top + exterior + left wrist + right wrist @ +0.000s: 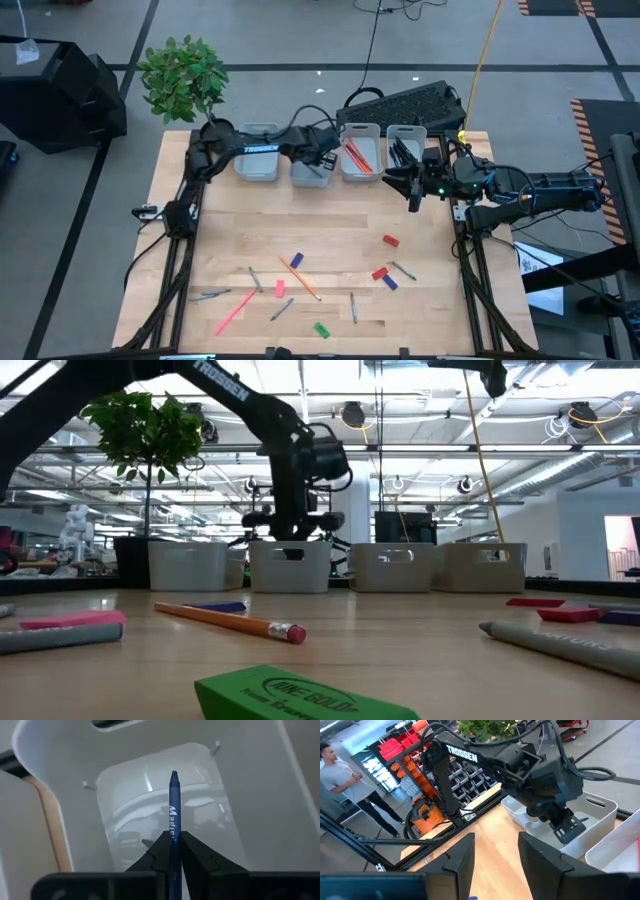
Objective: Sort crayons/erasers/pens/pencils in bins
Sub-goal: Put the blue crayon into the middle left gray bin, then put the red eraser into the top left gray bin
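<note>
blue crayon [173, 815] — white lettering, pale grey-white bins [311, 172], green eraser [300, 695]

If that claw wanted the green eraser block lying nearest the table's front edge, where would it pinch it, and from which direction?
Probably from straight above, closing across the two long sides at the middle of the flat green rectangular eraser. It lies flat on the wooden table with open space around it, and its width looks narrower than the right claw's open gap, while its low height leaves little to grip from the side.
</note>
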`<action>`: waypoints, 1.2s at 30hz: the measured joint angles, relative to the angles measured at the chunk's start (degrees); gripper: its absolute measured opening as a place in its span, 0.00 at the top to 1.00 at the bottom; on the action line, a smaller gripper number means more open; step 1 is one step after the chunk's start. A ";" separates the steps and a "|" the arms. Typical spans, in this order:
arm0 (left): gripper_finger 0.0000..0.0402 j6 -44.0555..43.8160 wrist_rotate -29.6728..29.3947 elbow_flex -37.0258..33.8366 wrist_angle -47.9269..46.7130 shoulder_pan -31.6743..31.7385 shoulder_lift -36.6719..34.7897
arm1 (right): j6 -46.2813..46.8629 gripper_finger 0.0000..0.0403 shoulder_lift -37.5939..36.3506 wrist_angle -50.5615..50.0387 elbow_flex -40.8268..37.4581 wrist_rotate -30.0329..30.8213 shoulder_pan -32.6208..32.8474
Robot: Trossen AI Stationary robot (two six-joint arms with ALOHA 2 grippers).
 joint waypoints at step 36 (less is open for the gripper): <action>0.59 7.88 -0.80 0.00 -7.71 -7.69 -20.10 | 0.31 0.54 28.50 -34.96 0.00 -3.01 12.57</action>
